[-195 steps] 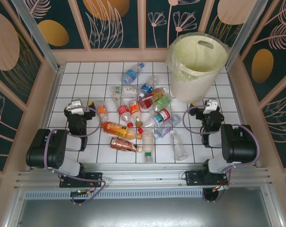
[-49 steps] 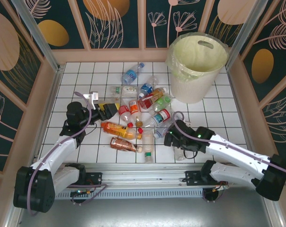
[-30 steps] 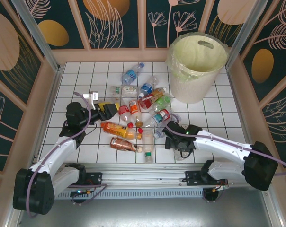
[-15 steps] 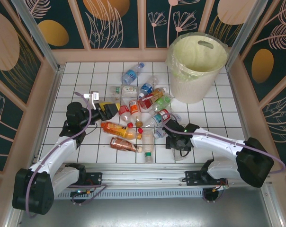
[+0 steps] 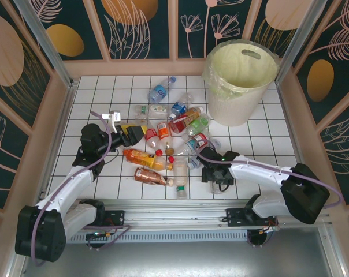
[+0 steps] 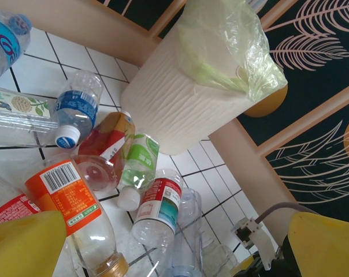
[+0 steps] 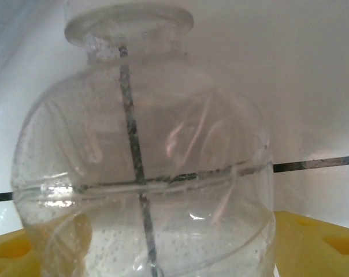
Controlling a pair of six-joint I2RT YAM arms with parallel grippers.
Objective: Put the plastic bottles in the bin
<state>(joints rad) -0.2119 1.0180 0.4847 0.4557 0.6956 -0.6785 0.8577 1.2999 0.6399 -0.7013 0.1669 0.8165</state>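
right gripper [image 5: 218,176] moved in, straddling clear bottle [image 7: 143,167]

Bin [image 5: 241,86]: pale cream, ribbed. Table [image 5: 93,95]: white tiles, dark grid. Noted: clear bottle [image 7: 140,173]; orange-tinted bottle [image 5: 141,156]; green-labelled bottle [image 6: 138,164]; blue-labelled bottle [image 6: 76,107]. Walls [image 5: 24,86]: dark teal, peach leaves.

Small bottles [image 5: 141,156], clear or orange-tinted with coloured labels, lie on their sides in a loose heap at the centre. The bin [image 5: 232,107], a big cream bucket with a clear liner, stands upright at the far right.
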